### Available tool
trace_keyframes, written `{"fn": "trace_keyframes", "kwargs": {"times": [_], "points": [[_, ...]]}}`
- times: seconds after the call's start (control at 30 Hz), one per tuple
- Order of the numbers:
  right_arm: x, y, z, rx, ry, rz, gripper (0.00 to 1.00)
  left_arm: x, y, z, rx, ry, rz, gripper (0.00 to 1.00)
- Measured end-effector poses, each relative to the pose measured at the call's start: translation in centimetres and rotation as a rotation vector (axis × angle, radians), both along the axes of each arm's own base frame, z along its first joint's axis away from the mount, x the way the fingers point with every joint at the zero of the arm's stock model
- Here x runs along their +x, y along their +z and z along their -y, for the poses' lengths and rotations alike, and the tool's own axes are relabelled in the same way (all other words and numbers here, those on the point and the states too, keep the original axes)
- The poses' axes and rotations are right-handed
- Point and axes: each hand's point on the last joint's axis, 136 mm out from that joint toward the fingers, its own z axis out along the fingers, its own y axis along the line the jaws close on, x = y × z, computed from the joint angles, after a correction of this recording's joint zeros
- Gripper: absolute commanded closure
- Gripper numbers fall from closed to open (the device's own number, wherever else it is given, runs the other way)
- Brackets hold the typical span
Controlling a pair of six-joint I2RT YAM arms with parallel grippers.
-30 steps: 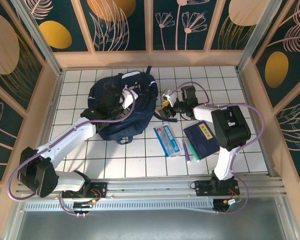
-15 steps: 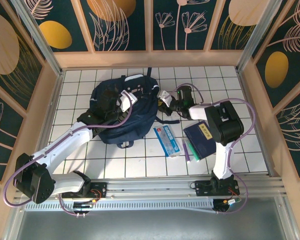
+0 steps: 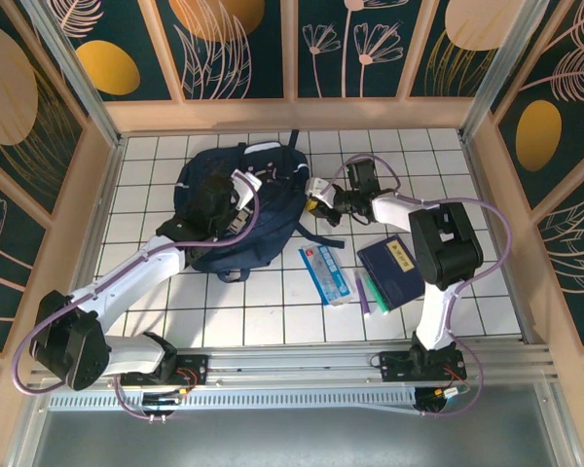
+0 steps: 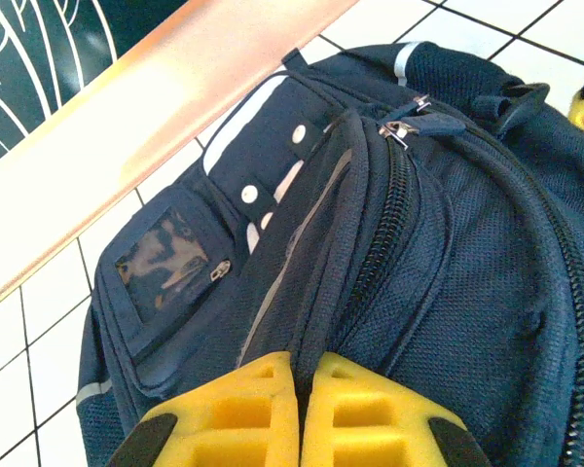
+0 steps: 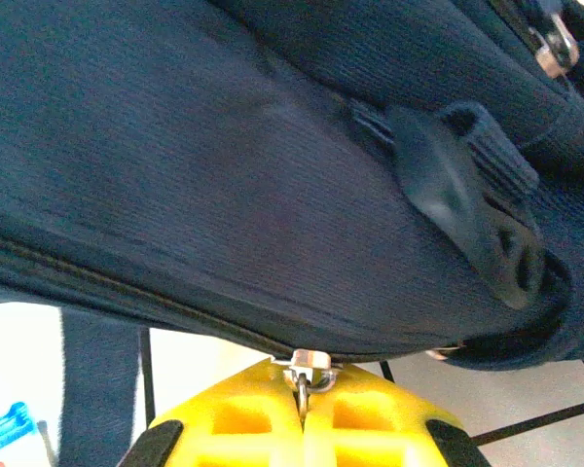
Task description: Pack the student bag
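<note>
The student bag (image 3: 236,206) lies on the white-tiled table (image 3: 273,316) in its far-left part, its top towards the far edge and a dark strap trailing towards the middle of the table. The left gripper (image 4: 299,394) sits on top of the bag; in the left wrist view its yellow fingers (image 4: 243,413) are pressed together with barely a slit between them, nipping a raised fold of navy fabric and grey trim beside a closed zip. Further along that zip lie two metal pullers (image 4: 407,122), and to the left of it are a white strip with snap studs (image 4: 263,165) and a small clear window pocket (image 4: 167,263). The right gripper (image 5: 303,409) is at the bag's right side, its fingers closed tight on a small metal zip pull (image 5: 303,375) at the end of a zip line that runs along the lower edge of the fabric. A black plastic buckle (image 5: 467,209) hangs on the bag just above it. On the tiles towards the near-right lie a blue-and-white packet (image 3: 327,275), a flat dark-blue book (image 3: 394,269) and, between them, some purple and green pens (image 3: 367,292), all apart from the bag
</note>
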Motion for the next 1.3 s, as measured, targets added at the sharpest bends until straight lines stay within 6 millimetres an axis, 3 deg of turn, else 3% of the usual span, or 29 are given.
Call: {"fn": "trace_keyframes", "kwargs": {"times": [0.13, 0.37, 0.67, 0.93, 1.17, 1.3], "points": [[-0.8, 0.0, -0.1, -0.047, 0.027, 0.005, 1.00, 0.3, -0.7, 0.3, -0.014, 0.008, -0.019, 1.00], [-5.1, 0.0, -2.9, -0.142, 0.148, 0.010, 1.00, 0.7, -2.3, 0.5, -0.037, 0.039, -0.069, 1.00], [-9.3, 3.7, -5.9, -0.097, 0.203, 0.025, 1.00, 1.2, -3.7, 1.7, -0.136, 0.077, -0.152, 1.00], [-11.6, 2.8, -6.9, -0.033, 0.103, -0.041, 1.00, 0.9, -3.6, 2.2, -0.277, 0.157, -0.257, 1.00], [-11.8, 4.0, -8.4, 0.002, 0.061, 0.004, 0.99, 1.3, -0.3, 2.4, -0.425, 0.271, -0.363, 1.00], [-13.9, 4.5, -10.4, 0.026, 0.092, -0.020, 0.93, 0.8, -1.4, 3.0, -0.509, 0.319, -0.472, 1.00]]}}
